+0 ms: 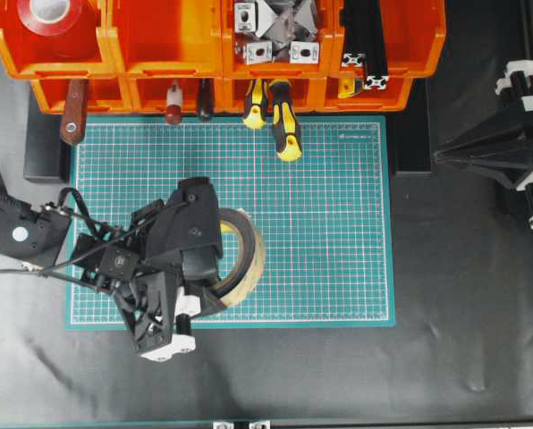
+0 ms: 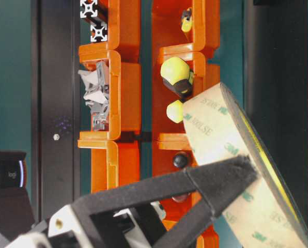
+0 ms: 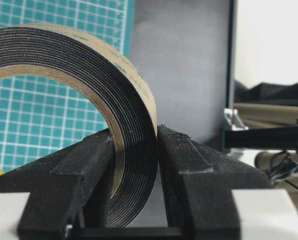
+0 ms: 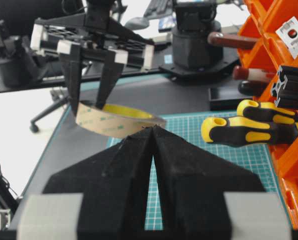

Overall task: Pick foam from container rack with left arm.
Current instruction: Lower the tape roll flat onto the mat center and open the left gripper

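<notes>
Pinching the foam [image 3: 124, 125] across its wound wall, one finger [image 3: 89, 165] inside the ring and the other outside, a hold that suits a hollow roll since the band is thin enough to clamp while the full width would not fit between the jaws. Left gripper [image 1: 215, 268] hanging above the green cutting mat [image 1: 338, 223], toward seven o'clock of the mat in the overhead view, with the roll jutting out toward three o'clock from under the black housing. Roll carried clear of the mat, judging by the right wrist view, where it hangs tilted from the finger tips with the yellow liner facing up. Out of the container rack [image 1: 159, 54] already, which sits well apart at twelve o'clock; red tape roll [image 1: 50, 16] left in the bin at eleven o'clock, yellow-handled screwdrivers [image 1: 284, 121] poking from the lower row over the mat's top edge. Likely late in the task: pick made, only carrying or setting down left. Grip near the rim, so a swing could let the roll pivot. Right gripper [image 4: 153, 131] parked at three o'clock, pressed together on nothing, kept out of the way.
</notes>
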Motion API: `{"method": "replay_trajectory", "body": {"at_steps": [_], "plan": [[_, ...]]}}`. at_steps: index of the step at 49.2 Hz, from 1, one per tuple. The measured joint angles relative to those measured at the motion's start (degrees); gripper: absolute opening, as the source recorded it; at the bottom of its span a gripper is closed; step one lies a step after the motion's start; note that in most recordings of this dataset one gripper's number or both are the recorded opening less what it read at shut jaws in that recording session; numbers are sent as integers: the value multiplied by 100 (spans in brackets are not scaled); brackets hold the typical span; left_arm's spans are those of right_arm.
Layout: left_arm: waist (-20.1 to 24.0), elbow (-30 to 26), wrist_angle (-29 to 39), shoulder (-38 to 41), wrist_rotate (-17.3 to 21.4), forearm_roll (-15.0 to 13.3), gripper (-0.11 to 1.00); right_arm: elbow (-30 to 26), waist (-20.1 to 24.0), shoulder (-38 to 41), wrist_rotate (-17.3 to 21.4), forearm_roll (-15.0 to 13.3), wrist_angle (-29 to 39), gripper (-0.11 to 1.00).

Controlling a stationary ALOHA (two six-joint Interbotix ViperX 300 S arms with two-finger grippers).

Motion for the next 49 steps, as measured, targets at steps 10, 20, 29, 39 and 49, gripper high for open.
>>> {"method": "replay_trajectory", "body": {"at_steps": [10,20,29,39,49], "plan": [[70,0,18,0,0,0,25,9,0,0,9,0,9,0],[70,0,123,-9,-18,-9,25,0,0,-9,9,0,9,0],[105,-9,176,0,-18,0,25,0,0,-18,9,0,9,0],[255,-9,185,0,9,0,67,0,0,-35,9,0,9,0],[422,-9,422,0,79,0,91,0,18,-44,9,0,9,0]]}}
